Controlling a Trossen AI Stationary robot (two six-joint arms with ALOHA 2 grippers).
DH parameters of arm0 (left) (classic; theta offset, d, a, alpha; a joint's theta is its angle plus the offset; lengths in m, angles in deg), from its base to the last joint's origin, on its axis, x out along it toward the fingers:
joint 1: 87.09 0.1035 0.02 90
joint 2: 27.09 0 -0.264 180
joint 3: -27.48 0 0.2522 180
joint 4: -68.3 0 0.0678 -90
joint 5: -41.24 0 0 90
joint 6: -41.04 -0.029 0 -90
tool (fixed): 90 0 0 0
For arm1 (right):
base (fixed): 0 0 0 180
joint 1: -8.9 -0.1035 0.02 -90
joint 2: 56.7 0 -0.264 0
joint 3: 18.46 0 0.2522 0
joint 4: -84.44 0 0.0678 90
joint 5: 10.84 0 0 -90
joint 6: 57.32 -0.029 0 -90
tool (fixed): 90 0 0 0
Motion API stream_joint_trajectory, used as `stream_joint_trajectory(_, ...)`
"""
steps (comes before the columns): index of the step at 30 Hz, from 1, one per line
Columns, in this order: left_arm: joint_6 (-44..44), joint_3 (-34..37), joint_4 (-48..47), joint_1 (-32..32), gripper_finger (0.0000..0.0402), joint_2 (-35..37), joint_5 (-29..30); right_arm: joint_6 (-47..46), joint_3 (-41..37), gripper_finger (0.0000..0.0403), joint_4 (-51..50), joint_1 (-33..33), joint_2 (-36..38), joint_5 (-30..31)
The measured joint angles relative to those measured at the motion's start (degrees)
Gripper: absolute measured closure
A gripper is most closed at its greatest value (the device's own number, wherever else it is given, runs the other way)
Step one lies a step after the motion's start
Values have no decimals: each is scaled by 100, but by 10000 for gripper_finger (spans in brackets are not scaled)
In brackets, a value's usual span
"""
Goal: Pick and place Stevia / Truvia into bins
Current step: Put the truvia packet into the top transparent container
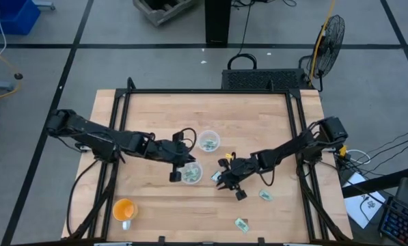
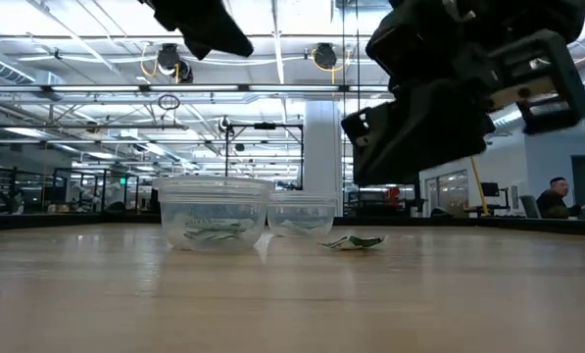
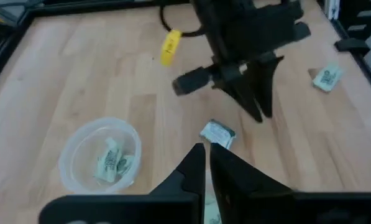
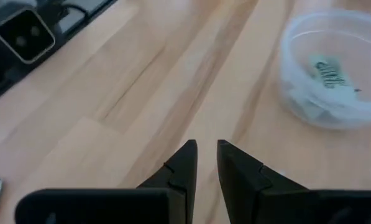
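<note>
Two clear cups stand mid-table: the near one (image 1: 190,173) and the far one (image 1: 208,142), both with green-and-white packets inside. The far cup also shows in the left wrist view (image 3: 101,155). My left gripper (image 1: 183,169) hovers over the near cup's left rim, fingers (image 3: 197,165) shut and empty. My right gripper (image 1: 225,180) hangs above the table just right of the near cup, its fingers (image 4: 185,158) a narrow gap apart and empty. One packet (image 3: 217,134) lies flat on the wood between the two grippers. Two more packets (image 1: 266,195) (image 1: 241,224) lie toward the near right.
An orange cup (image 1: 124,209) stands at the near left. A black frame (image 1: 210,91) runs around the table's edges. Bare wood lies toward the far side. In the low view the right gripper (image 2: 459,88) hangs well above the loose packet (image 2: 354,241).
</note>
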Motion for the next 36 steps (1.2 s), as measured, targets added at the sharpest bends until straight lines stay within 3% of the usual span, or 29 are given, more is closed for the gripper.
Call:
stream_joint_trajectory(4,-1,-1,54,33,377,57,297,228,0,348,31,-120,-248,28)
stream_joint_trajectory(12,-111,6,-21,36,369,46,659,958,0,334,332,-252,-497,1314)
stream_joint_trajectory(23,-135,8,-45,36,371,48,653,793,0,254,270,-245,-497,1397)
stream_joint_trajectory(27,-136,8,-60,36,371,47,650,793,0,248,187,-226,-497,1781)
stream_joint_trajectory(36,-139,8,-60,36,371,48,649,608,0,252,-22,-190,-581,1777)
